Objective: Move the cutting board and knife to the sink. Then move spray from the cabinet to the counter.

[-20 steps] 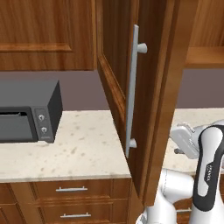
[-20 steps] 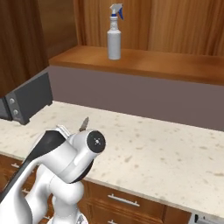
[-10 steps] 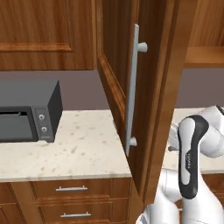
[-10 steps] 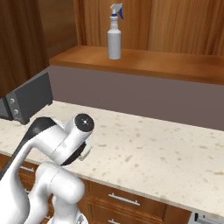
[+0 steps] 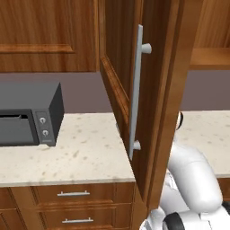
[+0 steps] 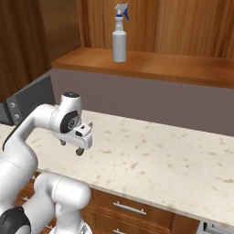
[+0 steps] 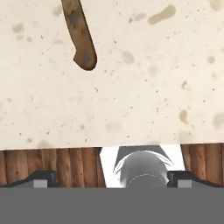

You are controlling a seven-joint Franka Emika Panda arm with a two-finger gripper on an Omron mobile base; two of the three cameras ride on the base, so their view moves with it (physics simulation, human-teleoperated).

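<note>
The spray (image 6: 119, 34), a grey bottle with a white trigger head and blue tip, stands upright on the open cabinet's shelf (image 6: 164, 67). The cabinet door (image 5: 117, 85) stands swung out, its long silver handle (image 5: 138, 90) facing me. My gripper (image 6: 71, 147) hangs open, fingers down, just above the left part of the speckled counter (image 6: 160, 157). In the hand view the knife's brown wooden handle (image 7: 81, 35) lies on the counter (image 7: 140, 87) ahead and to the left of my open gripper (image 7: 113, 178); its blade runs out of frame. The cutting board and sink are out of view.
A dark grey microwave (image 5: 29, 114) sits on the counter (image 5: 85, 152) to the left, close to my arm (image 6: 43, 116). Brown drawers with short silver handles (image 5: 74, 194) run below the counter edge. The open door hangs over the counter between microwave and arm.
My arm has unfolded from low near the base and swung up and forward. The hand now points down over the counter. The jaws stayed open; the spray has not moved.
</note>
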